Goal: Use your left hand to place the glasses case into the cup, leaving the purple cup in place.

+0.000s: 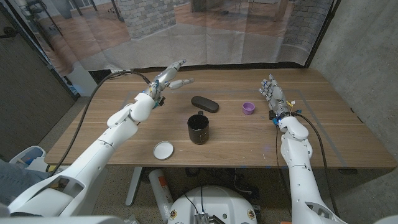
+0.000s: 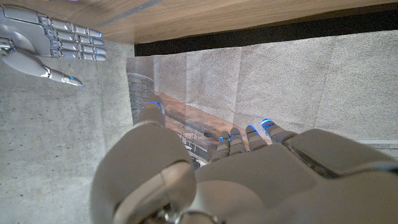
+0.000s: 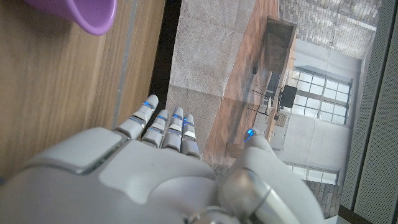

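Lying on the wooden table [image 1: 249,143] past the black cup [image 1: 198,129], the glasses case [image 1: 204,103] is dark, oblong, with rounded ends, and untouched. The small purple cup [image 1: 249,108] sits to its right, near but apart. A white round lid or dish [image 1: 163,149] rests near the front edge, left of the black cup.

Left hand [image 1: 168,79] is raised over the far left part of the table, fingers stretched out and slightly apart, thumb apart, holding nothing; it is well short of the case. Right hand [image 1: 273,95] stands right of the purple cup, fingers straight and close together, empty; the left wrist view shows it the same way [image 2: 43,38].

Judgement: the case looks like a rigid hard shell, light, probably smooth and a bit slippery, not fragile. Best hold is likely across the narrow middle, thumb on one long side and fingers on the other, so it doesn't pivot. It looks longer than the cup mouth is wide, so it probably goes in end-first, tilted upright. The purple cup is close; approach from the left side to avoid nudging it.
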